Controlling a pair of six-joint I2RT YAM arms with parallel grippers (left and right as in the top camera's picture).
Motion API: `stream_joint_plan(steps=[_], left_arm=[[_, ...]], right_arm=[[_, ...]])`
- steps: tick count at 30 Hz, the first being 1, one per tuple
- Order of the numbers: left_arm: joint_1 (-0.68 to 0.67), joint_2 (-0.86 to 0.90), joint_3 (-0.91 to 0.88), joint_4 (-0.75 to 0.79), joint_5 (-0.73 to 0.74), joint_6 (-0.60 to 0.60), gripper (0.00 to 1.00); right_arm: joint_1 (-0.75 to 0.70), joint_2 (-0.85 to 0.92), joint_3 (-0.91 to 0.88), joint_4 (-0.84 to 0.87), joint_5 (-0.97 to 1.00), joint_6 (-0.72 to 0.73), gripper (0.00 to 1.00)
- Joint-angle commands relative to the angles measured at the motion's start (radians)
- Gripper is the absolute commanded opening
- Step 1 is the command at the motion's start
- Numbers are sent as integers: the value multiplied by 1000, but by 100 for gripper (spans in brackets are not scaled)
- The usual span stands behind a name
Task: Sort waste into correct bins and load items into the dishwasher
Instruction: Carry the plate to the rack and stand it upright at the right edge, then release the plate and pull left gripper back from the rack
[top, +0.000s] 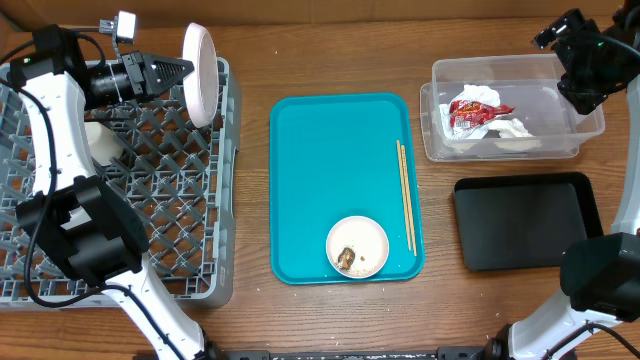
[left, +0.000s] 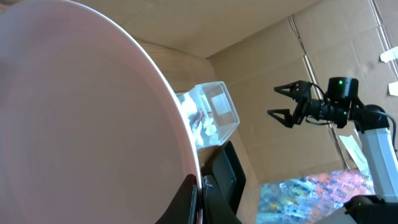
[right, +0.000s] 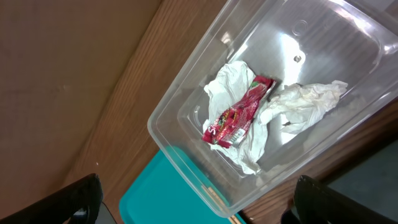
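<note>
One small white bowl (top: 357, 245): right way up at the near right corner of the teal tray (top: 320, 170), with the brown food lump (top: 346, 259) inside.
Chopsticks (top: 406, 195): side by side along the teal tray's right edge, just beyond the bowl.
Black tray (top: 525, 222): flat on the table (top: 250, 320), right of the teal tray and nearer than the clear tub.
Dish rack (top: 180, 210): left of the teal tray, with a white dish (top: 100, 142) in it, partly hidden by the left arm.
Clear tub (top: 592, 125): far right, holding the red wrapper (top: 478, 108) on top of crumpled tissue (top: 512, 127).
Plate (top: 200, 72): upright on edge over the rack's far right corner; contact with the rack impossible to tell.
Left gripper (top: 188, 70): clamped tight on the plate's rim.
Right gripper (left: 273, 102): jaws wide apart and empty, above the tub's far right end.
</note>
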Motion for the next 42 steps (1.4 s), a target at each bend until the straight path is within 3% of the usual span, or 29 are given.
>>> stream_joint_plan(steps=[1, 7, 11, 12, 15, 17, 23, 25, 29, 35, 42], left_arm=[[3, 3, -8, 4, -51, -55, 4], [3, 3, -8, 0, -126, -97, 4], [2, 3, -8, 0, -138, -97, 16], [2, 3, -8, 0, -140, -97, 21], [2, 3, -8, 0, -167, -119, 51], [3, 3, -6, 2, -160, -163, 56], [6, -8, 52, -18, -183, -169, 64], [8, -16, 101, -48, -256, -179, 66], [3, -53, 306, -210, -538, -257, 66], [-43, -143, 458, -412, -667, -269, 70], [-197, -295, 453, -412, -780, -362, 74]], right_arm=[[-6, -7, 20, 6, -4, 1, 100], [-6, -7, 20, 6, -4, 1, 100], [-6, -7, 20, 5, -4, 1, 100], [-6, -7, 20, 6, -4, 1, 100], [-6, -7, 20, 6, -4, 1, 100], [-6, -7, 20, 6, -4, 1, 100], [-6, -7, 20, 6, -4, 1, 100], [-6, -7, 20, 6, -4, 1, 100], [-6, -7, 20, 6, -4, 1, 100], [-6, -7, 20, 6, -4, 1, 100], [-6, -7, 20, 6, -4, 1, 100]])
